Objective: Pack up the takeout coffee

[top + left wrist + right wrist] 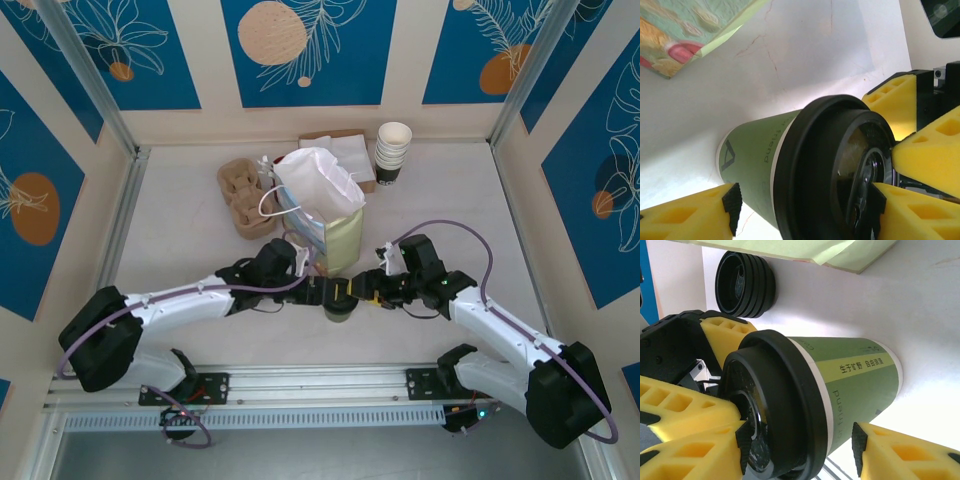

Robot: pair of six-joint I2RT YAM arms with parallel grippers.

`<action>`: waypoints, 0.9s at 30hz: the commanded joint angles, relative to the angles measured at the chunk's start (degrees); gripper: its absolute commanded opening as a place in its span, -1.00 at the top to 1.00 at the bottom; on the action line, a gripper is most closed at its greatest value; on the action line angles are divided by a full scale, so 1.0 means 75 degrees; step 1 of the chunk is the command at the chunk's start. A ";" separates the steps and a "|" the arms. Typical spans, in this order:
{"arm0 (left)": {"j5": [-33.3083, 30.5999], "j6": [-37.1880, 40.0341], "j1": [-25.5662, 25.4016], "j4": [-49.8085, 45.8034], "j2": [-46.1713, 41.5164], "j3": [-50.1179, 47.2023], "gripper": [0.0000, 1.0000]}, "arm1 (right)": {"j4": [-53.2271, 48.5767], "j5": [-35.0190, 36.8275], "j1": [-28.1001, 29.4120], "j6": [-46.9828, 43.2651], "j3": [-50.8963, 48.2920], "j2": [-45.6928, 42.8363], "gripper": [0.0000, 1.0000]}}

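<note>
The cup point(340, 306) stands on the table point(180, 240) at the near middle, just in front of the bag point(322, 205). My left arm point(190, 300) and right arm point(500, 325) meet on it. My left jaws straddle it from the left and my right jaws from the right. Both pairs stand apart with the cup between them. In the left wrist view one pad point(732, 209) sits just off the olive wall and the other lies against the black lid. I cannot tell whether either pair actually presses.

Room is tight here. The bag's lower edge is close behind the cup, and a stack of lids point(745, 285) sits by that edge. The rail point(320, 382) runs along the table's near edge. Bare table lies open left of the left arm and right of the right arm. The carrier point(243, 196) and white cups point(393, 152) sit at the back, well apart from the cup.
</note>
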 commanded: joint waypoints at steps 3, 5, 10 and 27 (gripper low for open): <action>-0.0114 0.0355 -0.0043 -0.0589 -0.0407 0.0446 -0.46 | -0.0410 -0.0089 -0.0026 -0.0106 0.0444 -0.0049 -0.20; -0.0194 0.0431 -0.0044 -0.0756 -0.0552 0.0519 -0.48 | -0.0618 -0.0020 -0.0025 -0.0201 0.0611 -0.0074 -0.21; -0.0471 0.0656 -0.0043 -0.1400 -0.0934 0.0797 -0.50 | -0.1510 0.0368 -0.0060 -0.0588 0.1312 -0.0274 -0.23; -0.2166 0.2261 -0.0043 -0.3764 -0.2412 0.2014 -0.62 | -0.3823 0.1031 -0.1497 -0.2141 0.4556 -0.0099 -0.24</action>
